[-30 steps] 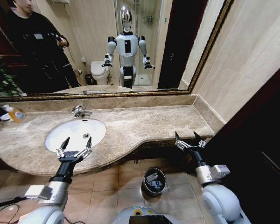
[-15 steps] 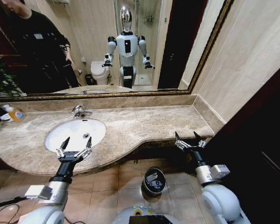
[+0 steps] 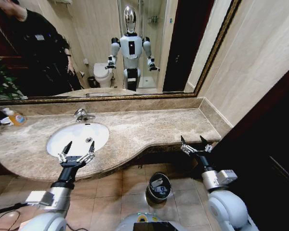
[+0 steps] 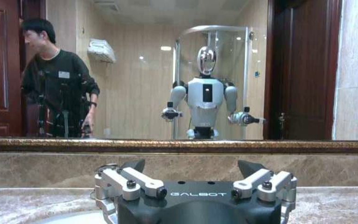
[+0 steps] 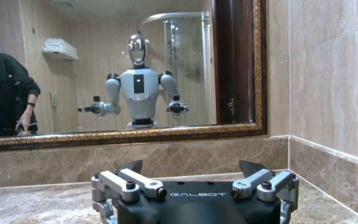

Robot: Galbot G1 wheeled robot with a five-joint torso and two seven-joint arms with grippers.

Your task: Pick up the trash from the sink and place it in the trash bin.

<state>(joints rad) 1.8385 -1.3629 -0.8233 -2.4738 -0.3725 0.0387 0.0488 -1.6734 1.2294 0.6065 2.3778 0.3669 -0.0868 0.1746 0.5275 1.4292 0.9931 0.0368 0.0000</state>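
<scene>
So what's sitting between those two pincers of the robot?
In the head view, the front edge of the marble counter runs between the open left pincer and the open right pincer. Below that stretch the black trash bin stands on the floor.

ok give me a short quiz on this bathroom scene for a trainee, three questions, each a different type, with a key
1. True or false: the left gripper is shut on a piece of trash.
2. Multiple choice: where does the trash bin stand? A) on the marble counter B) on the tiled floor below the counter's front edge, between the two arms C) inside the sink
3. Fill in: the right gripper is held, jaws open, near the counter's ____ end, far from the sink.

Key
1. False. Its jaws are open and empty, at the sink's near rim.
2. B
3. right
</scene>
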